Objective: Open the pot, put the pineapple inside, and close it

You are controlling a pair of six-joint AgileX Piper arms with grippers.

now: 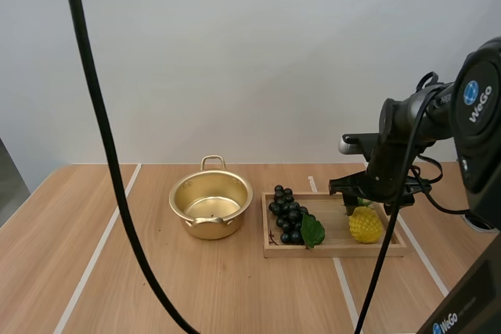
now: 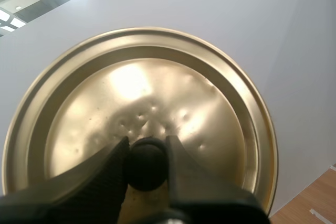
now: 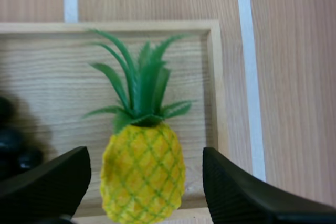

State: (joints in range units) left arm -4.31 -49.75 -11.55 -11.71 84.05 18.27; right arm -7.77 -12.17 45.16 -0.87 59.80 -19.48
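A gold pot (image 1: pixel 210 204) stands uncovered on the table, left of a wooden tray (image 1: pixel 335 246). The yellow pineapple (image 1: pixel 365 224) lies in the tray's right end, its green leaves (image 3: pixel 137 85) pointing away from the tray's front rim. My right gripper (image 1: pixel 358 192) hovers just above the pineapple (image 3: pixel 143 177), open, with a finger (image 3: pixel 44 184) on each side of the fruit. In the left wrist view my left gripper (image 2: pixel 146 156) is shut on the black knob (image 2: pixel 145 163) of the gold lid (image 2: pixel 142 119), held up against a pale wall.
A bunch of dark grapes (image 1: pixel 290 214) with a green leaf fills the tray's left half, next to the pineapple. White tape lines (image 1: pixel 94 252) run across the wooden table. The right arm's body reaches in from the right edge.
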